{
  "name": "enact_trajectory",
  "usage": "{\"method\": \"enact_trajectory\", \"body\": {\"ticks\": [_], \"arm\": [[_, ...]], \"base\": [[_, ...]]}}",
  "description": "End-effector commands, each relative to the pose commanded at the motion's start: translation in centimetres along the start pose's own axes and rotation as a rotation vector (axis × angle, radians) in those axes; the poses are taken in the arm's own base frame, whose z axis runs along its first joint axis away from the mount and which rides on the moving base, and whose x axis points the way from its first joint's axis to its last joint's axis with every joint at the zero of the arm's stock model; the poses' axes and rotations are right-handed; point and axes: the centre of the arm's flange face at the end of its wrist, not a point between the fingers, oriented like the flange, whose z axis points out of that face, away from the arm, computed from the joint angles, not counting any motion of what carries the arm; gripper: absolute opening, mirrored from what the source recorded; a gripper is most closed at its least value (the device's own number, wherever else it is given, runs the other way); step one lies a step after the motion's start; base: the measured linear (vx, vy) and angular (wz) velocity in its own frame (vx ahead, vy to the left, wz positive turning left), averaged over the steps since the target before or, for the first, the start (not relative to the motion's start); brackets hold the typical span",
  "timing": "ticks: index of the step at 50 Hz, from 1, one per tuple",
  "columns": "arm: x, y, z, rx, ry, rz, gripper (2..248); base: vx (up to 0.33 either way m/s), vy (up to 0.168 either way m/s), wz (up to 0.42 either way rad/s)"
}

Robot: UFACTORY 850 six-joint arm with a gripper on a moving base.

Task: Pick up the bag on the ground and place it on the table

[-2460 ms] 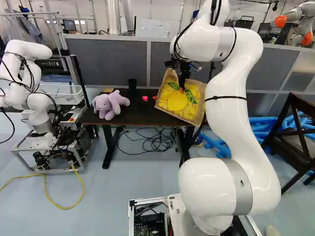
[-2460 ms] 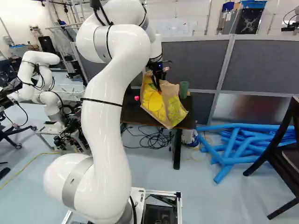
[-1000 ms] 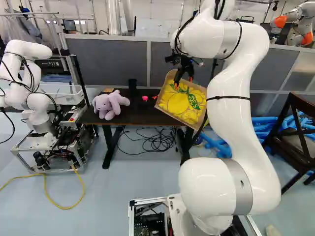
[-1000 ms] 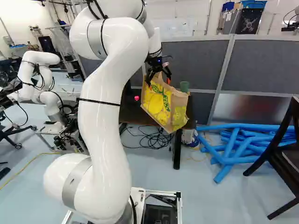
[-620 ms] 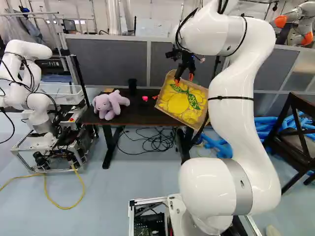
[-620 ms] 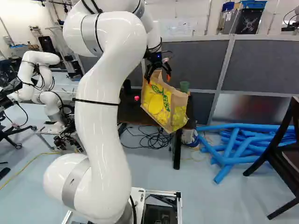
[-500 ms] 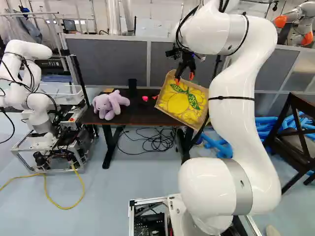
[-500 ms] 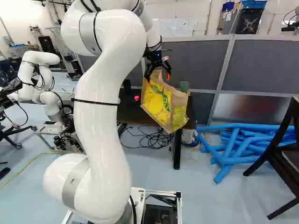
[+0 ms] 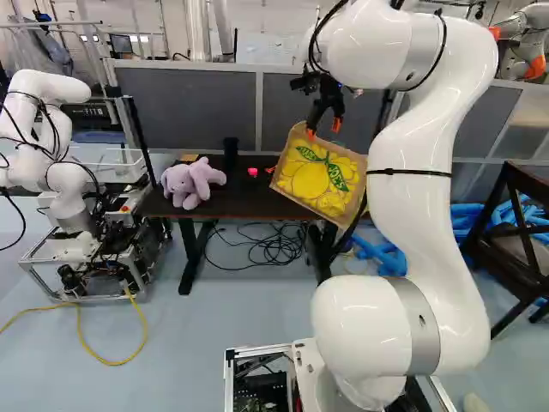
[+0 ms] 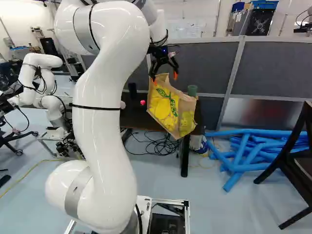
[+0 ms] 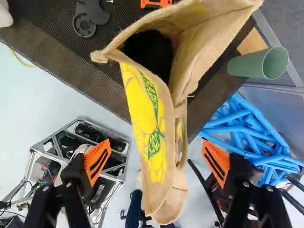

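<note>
Above the table's right end, my gripper (image 11: pixel 156 152) is spread wide, its orange pads (image 11: pixel 97 161) on either side of the bag (image 9: pixel 319 178) with nothing pinched between them. The yellow-printed bag sits tilted on the table (image 9: pixel 240 202), mouth open, its lower part seeming to overhang the front edge. I judge it has been let go there, the fingers parted so I can draw back without dragging it; a knock might tip it off. Behind it stands a green cup (image 10: pixel 192 91); a purple plush elephant (image 9: pixel 193 182) is toward the table's left end. Cables (image 9: pixel 266 247) coil on the floor beneath. Blue tubes (image 10: pixel 248 148) and a dark chair (image 10: pixel 295 168) lie beyond, to the right.
</note>
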Motion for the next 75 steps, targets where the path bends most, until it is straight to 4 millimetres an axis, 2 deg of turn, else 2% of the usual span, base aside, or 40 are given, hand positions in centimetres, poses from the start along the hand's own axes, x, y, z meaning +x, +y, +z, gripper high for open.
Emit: {"method": "enact_trajectory", "body": {"ticks": [26,36,59,75], "arm": [[-2.8,-2.8,-4.1,-0.012,0.015,-0.008,247],[-3.3,-3.5,-4.4,-0.010,0.013,-0.012,247],[-3.3,-3.6,-4.4,-0.009,0.013,-0.013,247],[-3.3,-3.6,-4.4,-0.009,0.013,-0.013,247]], "base": [[0.000,0.000,0.000],[0.000,0.000,0.000],[-0.008,0.001,0.001],[-0.183,0.001,0.006]]}}
